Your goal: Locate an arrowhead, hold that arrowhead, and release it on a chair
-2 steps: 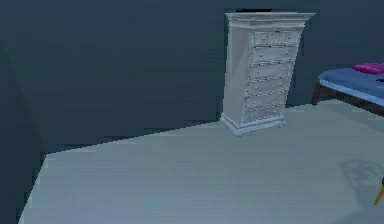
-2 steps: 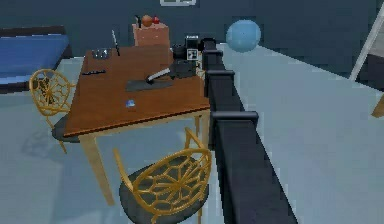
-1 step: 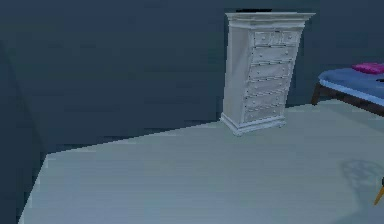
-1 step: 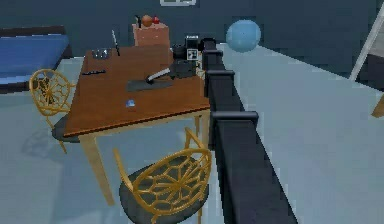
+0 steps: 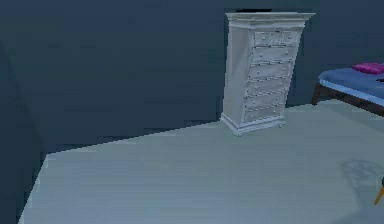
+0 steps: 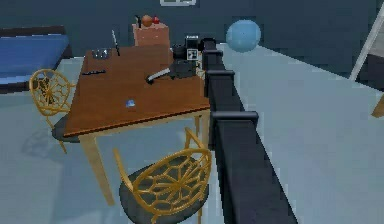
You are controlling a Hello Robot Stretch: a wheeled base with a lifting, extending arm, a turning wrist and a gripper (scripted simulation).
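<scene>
At the wooden table's (image 6: 105, 90) far end, near a brown box (image 6: 150, 37), the gripper (image 6: 172, 68) gives away neither its grip nor any load, while a small bluish speck (image 6: 131, 102) lies mid-table and a wicker chair (image 6: 165, 186) stands at the near edge.

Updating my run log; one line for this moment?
pincer: near table's far end | hold: cannot tell | chair: at table's near side

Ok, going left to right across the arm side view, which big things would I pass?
blue bed → wooden table → pale blue ball
</scene>
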